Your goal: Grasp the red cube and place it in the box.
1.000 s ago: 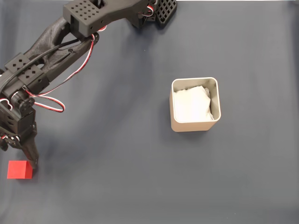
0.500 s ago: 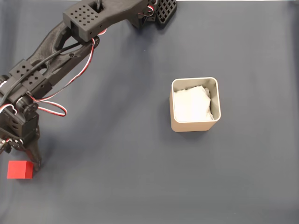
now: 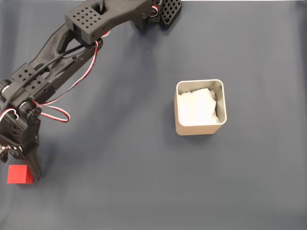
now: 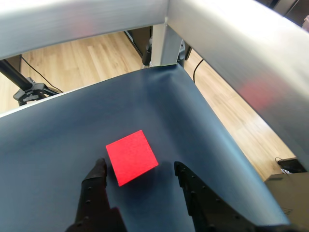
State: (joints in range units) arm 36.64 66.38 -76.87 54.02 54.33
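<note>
qty 1 red cube [image 3: 19, 174], lying flat on dark counter [image 3: 144, 182], bottom-left corner in fixed view, close to left edge. in wrist view same cube [image 4: 132, 157] sits on counter surface [image 4: 58, 135] w/ one corner toward camera, between the 2 fingertips, just ahead of them; left finger [image 4: 96, 179] tip just beside cube's left corner, contact not confirmable; right finger [image 4: 193, 186] apart from cube.

qty 1 gripper [image 3: 21, 160], pointed down at bottom left in fixed view, directly above/against cube's top and right edge; dark finger overlaps cube's right side. in wrist view gripper [image 4: 137, 169] spread wide, jaws apart, nothing clamped between them.

qty 1 arm [image 3: 62, 57], black, perforated housings, running from top centre down to left edge in fixed view. red/white/black wire bundle [image 3: 53, 112] looping beside wrist.

qty 1 box [image 3: 199, 107], beige, rounded corners, upright on counter right of centre in fixed view, well apart from cube and gripper. white padding [image 3: 195, 108] inside box.

wrist view background: wood floor [image 4: 87, 53], pale metal frame bars [image 4: 217, 29] across top and right.
</note>
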